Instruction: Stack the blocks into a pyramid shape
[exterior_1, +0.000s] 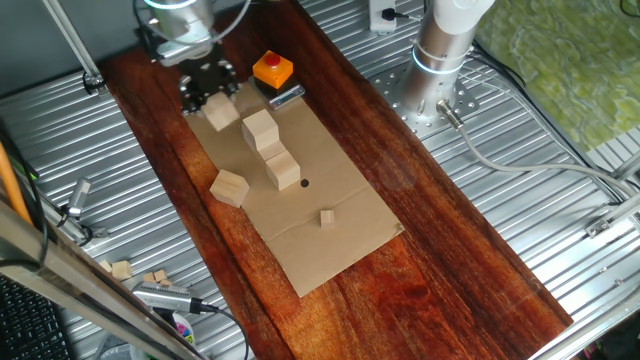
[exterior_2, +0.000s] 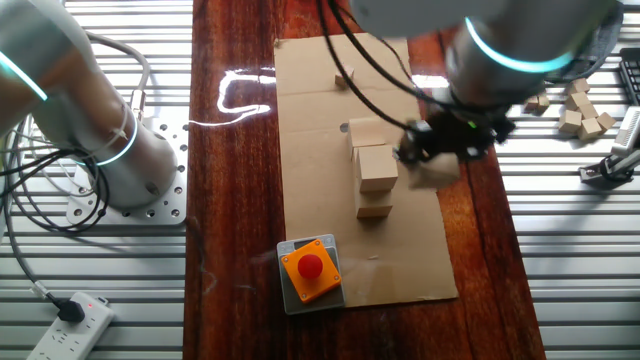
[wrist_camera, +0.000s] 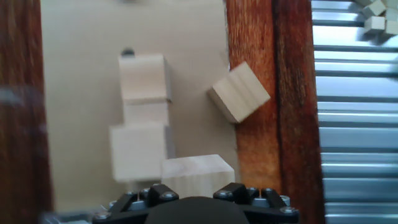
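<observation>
looks like a robotics lab / test bench, not a home: ribbed aluminium tabletop (exterior_1: 520, 230) w/ a dark wood board (exterior_1: 440, 250) laid across it, and a robot arm base (exterior_1: 440, 60) bolted to a metal plate w/ cables running off. cardboard sheet (exterior_1: 330, 215) as work mat, orange box w/ red button (exterior_2: 309, 268) on it, white power strip (exterior_2: 70, 322) at the edge. spare wood bits (exterior_2: 583, 108) and tools lie loose on the metal.
</observation>
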